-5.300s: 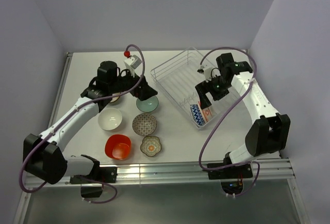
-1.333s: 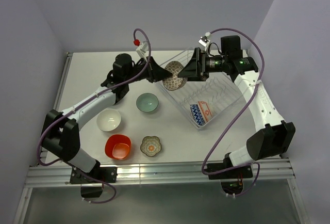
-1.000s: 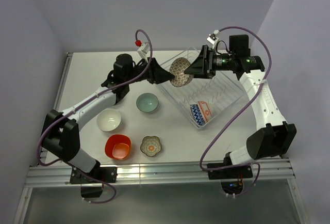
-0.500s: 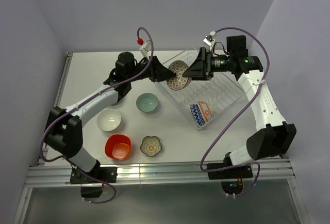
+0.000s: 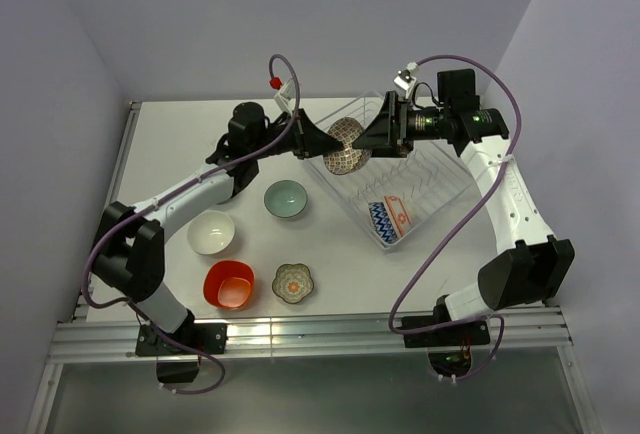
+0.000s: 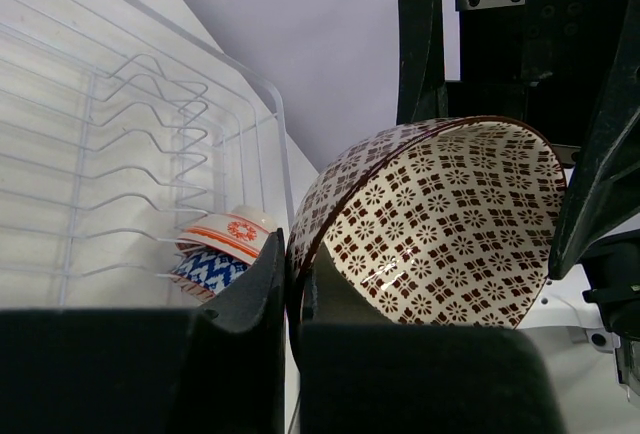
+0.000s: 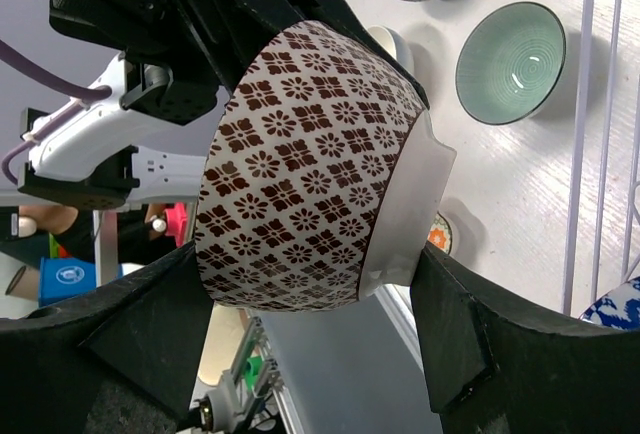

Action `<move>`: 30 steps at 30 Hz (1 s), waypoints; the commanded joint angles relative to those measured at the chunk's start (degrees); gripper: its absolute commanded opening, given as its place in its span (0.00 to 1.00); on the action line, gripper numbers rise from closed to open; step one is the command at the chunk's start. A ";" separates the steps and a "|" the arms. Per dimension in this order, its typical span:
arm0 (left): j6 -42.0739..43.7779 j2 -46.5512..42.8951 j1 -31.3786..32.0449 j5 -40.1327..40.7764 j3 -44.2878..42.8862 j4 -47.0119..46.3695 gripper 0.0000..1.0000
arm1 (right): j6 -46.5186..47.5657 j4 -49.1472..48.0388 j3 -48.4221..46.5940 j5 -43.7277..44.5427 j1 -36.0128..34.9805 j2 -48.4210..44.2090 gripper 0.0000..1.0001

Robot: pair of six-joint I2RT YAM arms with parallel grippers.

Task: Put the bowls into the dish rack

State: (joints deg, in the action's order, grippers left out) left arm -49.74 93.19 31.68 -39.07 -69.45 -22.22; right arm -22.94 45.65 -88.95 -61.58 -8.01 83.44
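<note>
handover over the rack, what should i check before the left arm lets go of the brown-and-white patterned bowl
1. Left gripper pinched on the rim of the brown-and-white patterned bowl: ok.
2. Right gripper fingers sit either side of the bowl, one towards the rim and one towards the foot: ok.
3. Right gripper actually clamped on the bowl: ok.
4. Bowl sits by the far-left corner of the silver wire dish rack in the top view: ok.
5. Free tines beyond the blue zigzag bowl and orange patterned bowl: ok.
</note>
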 commanded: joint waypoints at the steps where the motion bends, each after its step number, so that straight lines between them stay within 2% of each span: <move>1: -2.91 0.15 -0.30 -1.80 -0.34 -6.34 0.00 | -3.60 -3.72 -1.93 -8.90 -0.16 -2.40 0.72; 6: -2.74 0.15 -0.39 -1.71 -0.25 -6.08 0.00 | -5.45 -4.60 -1.76 -10.05 0.27 -1.97 0.80; 10: -2.30 -0.11 -0.39 -1.54 0.10 -5.91 0.00 | -5.27 -4.16 -2.63 -10.31 0.63 -1.70 0.92; 13: -2.38 -0.20 -0.39 -1.45 0.11 -5.91 0.00 | -4.66 -3.73 -2.55 -10.05 0.63 -1.96 0.93; 25: -1.68 -0.11 -0.39 -0.48 -1.65 -4.50 0.00 | -2.02 -1.44 -1.49 -3.02 0.63 -1.88 0.88; 30: -1.42 -0.29 -0.39 -0.31 -1.65 -4.68 0.00 | -1.67 -1.61 -1.32 -2.23 0.63 -1.44 0.77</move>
State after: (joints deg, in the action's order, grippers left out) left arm -51.29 93.62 31.31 -39.81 -69.28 -22.92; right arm -25.30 44.27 -88.95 -64.23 -7.35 83.44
